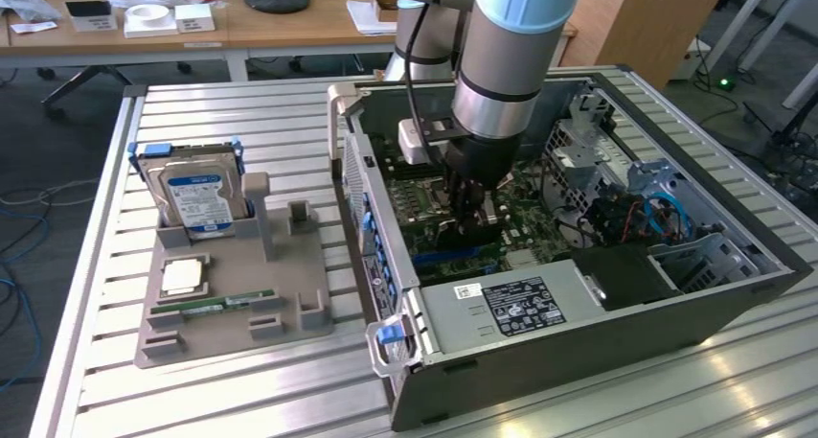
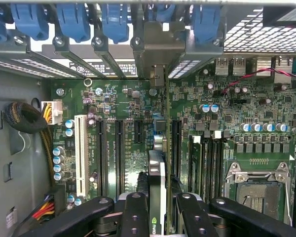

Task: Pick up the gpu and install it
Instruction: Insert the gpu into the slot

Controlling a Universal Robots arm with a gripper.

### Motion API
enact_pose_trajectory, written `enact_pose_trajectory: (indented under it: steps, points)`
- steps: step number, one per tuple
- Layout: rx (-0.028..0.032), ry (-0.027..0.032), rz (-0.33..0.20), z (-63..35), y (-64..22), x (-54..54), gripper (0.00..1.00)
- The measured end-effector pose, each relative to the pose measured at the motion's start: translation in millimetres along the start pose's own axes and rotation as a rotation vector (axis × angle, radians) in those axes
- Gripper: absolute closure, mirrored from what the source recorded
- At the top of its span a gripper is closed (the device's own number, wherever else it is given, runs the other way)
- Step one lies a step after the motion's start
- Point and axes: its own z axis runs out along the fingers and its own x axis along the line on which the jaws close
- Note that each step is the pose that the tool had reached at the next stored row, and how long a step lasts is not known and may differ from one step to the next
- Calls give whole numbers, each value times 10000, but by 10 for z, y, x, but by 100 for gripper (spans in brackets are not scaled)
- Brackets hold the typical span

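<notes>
Gripper (image 2: 157, 207) clamped on the gpu (image 2: 157, 173), pinching its thin flat faces edge-on just above the motherboard (image 2: 123, 148) slots inside the open computer case (image 1: 511, 313) — light, stiff, but likely fragile, so best gripped by its edges.
</notes>
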Motion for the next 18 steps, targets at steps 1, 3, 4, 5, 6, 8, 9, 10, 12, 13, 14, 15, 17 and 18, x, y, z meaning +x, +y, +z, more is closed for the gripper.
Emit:
enact_pose_trajectory:
  steps: [1,3,4,5,6,8,9,10,12,13,14,15,17,18]
  points:
    - [0,0,1,0,1,0,73]
    - [0,-1,2,0,1,0,73]
    - [0,-1,2,0,1,0,73]
    - [0,0,1,0,1,0,73]
    - [0,-1,1,0,1,0,73]
    - [0,0,1,2,1,1,73]
    - [-1,0,1,3,1,0,73]
    - [-1,0,1,3,1,0,73]
    - [-1,0,1,3,1,0,73]
    - [1,-2,1,3,1,0,73]
    - [1,-4,1,0,1,0,73]
    - [1,-6,2,-5,1,0,73]
    - [0,-5,2,-12,1,0,73]
    - [0,-5,2,-11,1,0,73]
